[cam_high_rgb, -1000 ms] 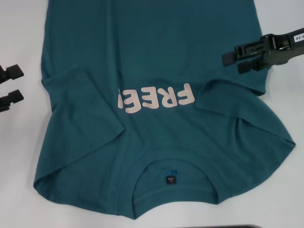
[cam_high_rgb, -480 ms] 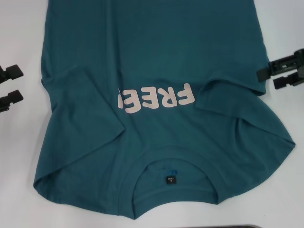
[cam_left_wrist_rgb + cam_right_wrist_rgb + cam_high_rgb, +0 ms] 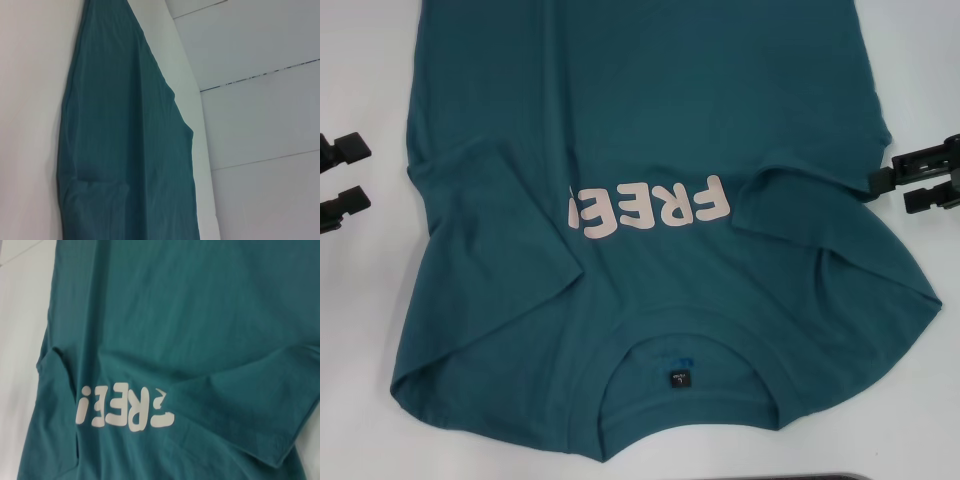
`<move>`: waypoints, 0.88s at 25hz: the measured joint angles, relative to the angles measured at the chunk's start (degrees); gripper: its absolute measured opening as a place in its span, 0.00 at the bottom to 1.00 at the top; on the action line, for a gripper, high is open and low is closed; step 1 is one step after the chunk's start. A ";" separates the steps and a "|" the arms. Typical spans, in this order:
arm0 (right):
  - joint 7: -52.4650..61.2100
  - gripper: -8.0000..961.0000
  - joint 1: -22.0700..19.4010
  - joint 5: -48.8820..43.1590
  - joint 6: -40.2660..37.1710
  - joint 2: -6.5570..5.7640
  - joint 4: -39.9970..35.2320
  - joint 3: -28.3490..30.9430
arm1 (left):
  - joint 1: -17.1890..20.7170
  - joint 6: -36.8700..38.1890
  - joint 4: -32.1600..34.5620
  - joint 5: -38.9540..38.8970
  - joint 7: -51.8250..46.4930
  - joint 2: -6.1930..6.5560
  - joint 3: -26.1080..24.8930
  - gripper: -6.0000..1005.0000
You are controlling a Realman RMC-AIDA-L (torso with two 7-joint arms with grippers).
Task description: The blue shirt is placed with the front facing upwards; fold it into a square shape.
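While the white table (image 3: 360, 60) takes up the whole scene, the blue shirt (image 3: 650, 120) covers most of it, lying front up with its collar (image 3: 685, 350) toward the robot and its body running away to the far edge of the head view. Both short sleeves are folded inward over the chest: the left one lies as a flap near the last of the pale letters "FREE" (image 3: 650, 212), and the right one reaches in to just beside the letter F. Cloth near the shoulders is creased rather than flat. A small black neck tag (image 3: 680, 379) sits inside the collar. At the right edge of the head view, the right gripper (image 3: 898, 185) reaches in sideways, its two dark fingers parted with nothing between them, their tips just beside the shirt's right edge where the folded sleeve begins. At the opposite edge, the left gripper (image 3: 352, 175) is likewise level, its fingers spread and empty, well clear of the shirt over bare table. The left wrist view shows a long strip of the shirt beside a pale panelled surface.
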 joint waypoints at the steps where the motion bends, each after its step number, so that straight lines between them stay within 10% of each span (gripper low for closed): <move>1: 0.04 0.94 -0.09 -0.12 0.59 0.30 0.06 -0.02 | -0.01 -0.03 0.00 0.00 0.00 -0.01 0.00 0.93; 22: 0.29 0.93 -0.17 -1.87 11.80 4.06 4.92 5.63 | 0.38 -0.18 0.00 0.00 0.25 -0.21 0.00 0.93</move>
